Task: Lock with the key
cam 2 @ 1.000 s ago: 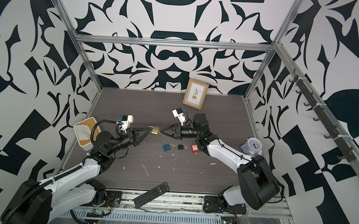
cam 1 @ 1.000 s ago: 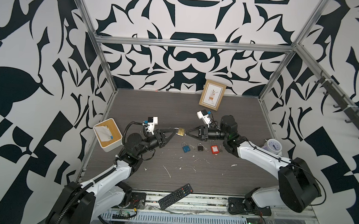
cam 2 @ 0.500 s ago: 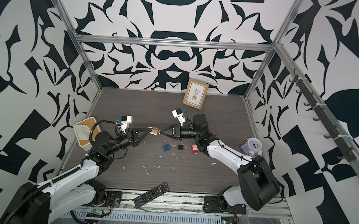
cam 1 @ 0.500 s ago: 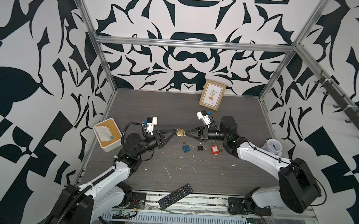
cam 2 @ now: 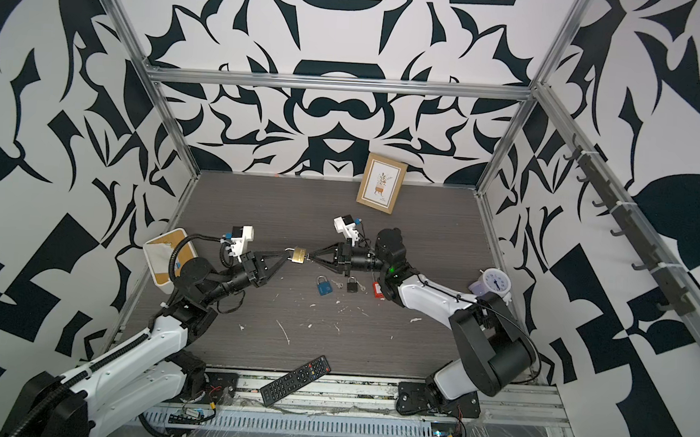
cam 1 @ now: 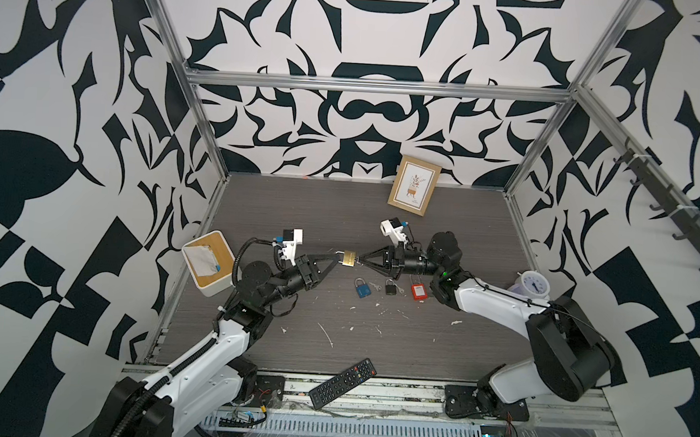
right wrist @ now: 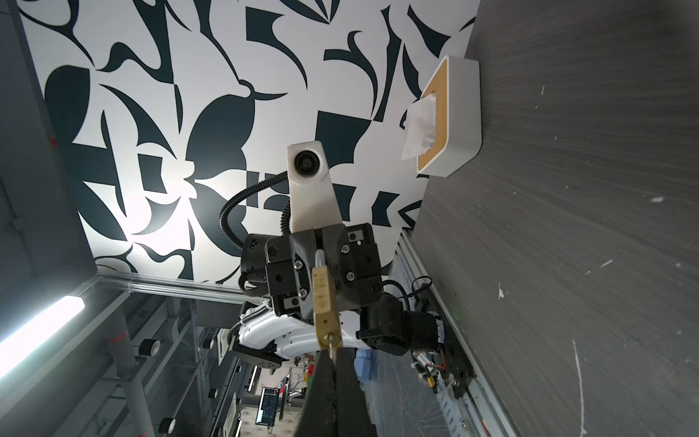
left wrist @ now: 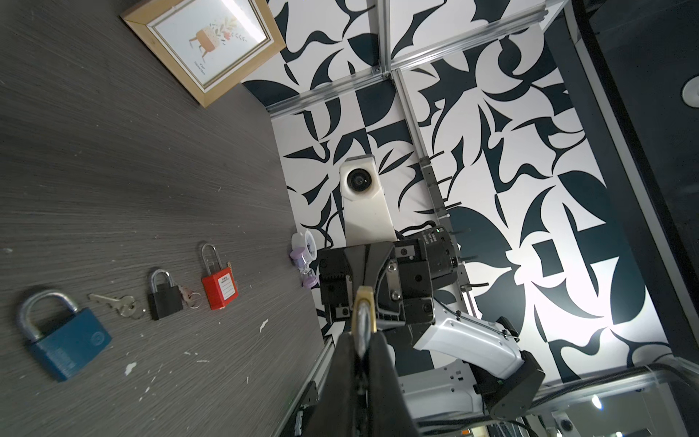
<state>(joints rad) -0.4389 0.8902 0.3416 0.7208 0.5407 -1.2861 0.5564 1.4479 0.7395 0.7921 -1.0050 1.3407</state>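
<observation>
Mid-frame in both top views, brass padlock [cam 1: 349,258] hangs above the counter [cam 1: 416,336]. Left jaws clamp its shackle [right wrist: 319,258], right jaws clamp the inserted key [right wrist: 331,345]. We align both axes, twist slowly.

Nothing legible anywhere. Red padlock [left wrist: 220,289] – white label with ruled lines and a header row, characters too small to read. Blue padlock [left wrist: 68,340] – round embossed emblem, unreadable. Framed print [left wrist: 206,41]: tiny caption under the plant drawing, illegible. Brass padlock [right wrist: 323,302]: faint stamped marks, can't read. Clock [cam 1: 534,284] dial markings and remote [cam 1: 342,383] button legends too small.
</observation>
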